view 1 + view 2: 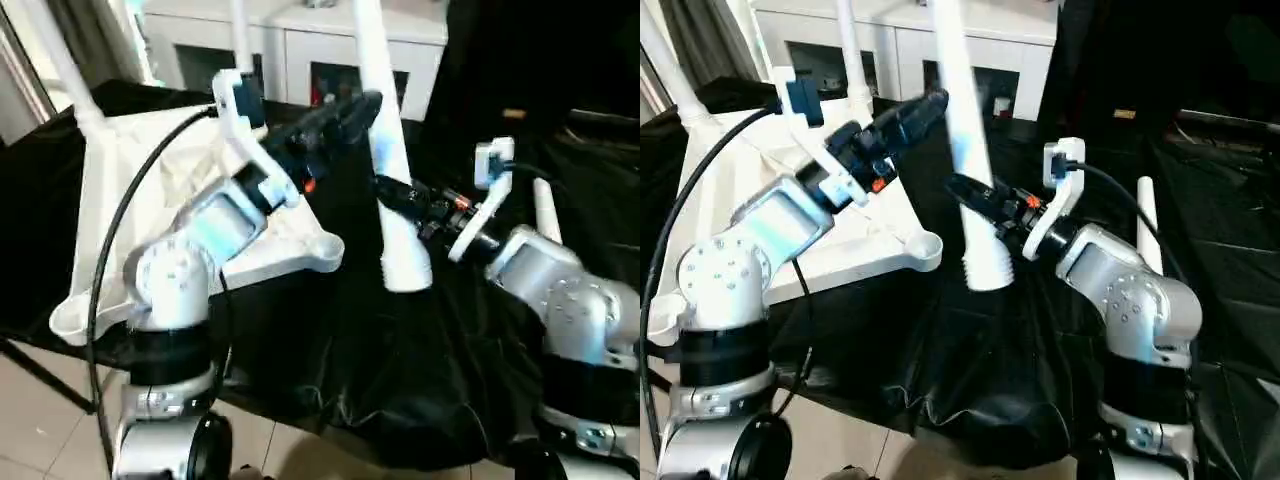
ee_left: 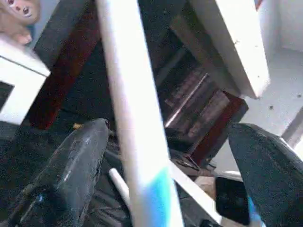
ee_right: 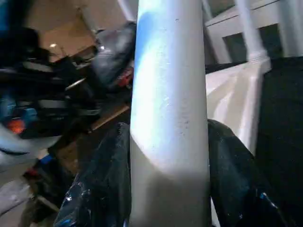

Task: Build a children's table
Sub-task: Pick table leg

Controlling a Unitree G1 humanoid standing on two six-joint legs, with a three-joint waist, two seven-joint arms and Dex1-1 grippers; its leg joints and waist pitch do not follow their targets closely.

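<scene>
The large white ribbed plastic table top (image 1: 150, 215) lies upside down on the left part of the black-draped work table (image 1: 970, 360), two long white tubular legs (image 1: 847, 45) standing up from its far corner sockets (a near corner socket (image 1: 923, 248) stands empty). Just right of that socket, a third white tapered leg (image 1: 970, 165) is held over the cloth by the right gripper. A fourth white leg (image 1: 1148, 225) lies further right. Behind the table stands a white cabinet (image 1: 980, 45).

The right gripper (image 3: 169, 189) clamps its two black fingers (image 3: 97, 184) on a long white tubular plastic leg (image 3: 169, 109), and beyond it the white ribbed tabletop (image 3: 232, 101) rests on black cloth (image 3: 284, 113).
</scene>
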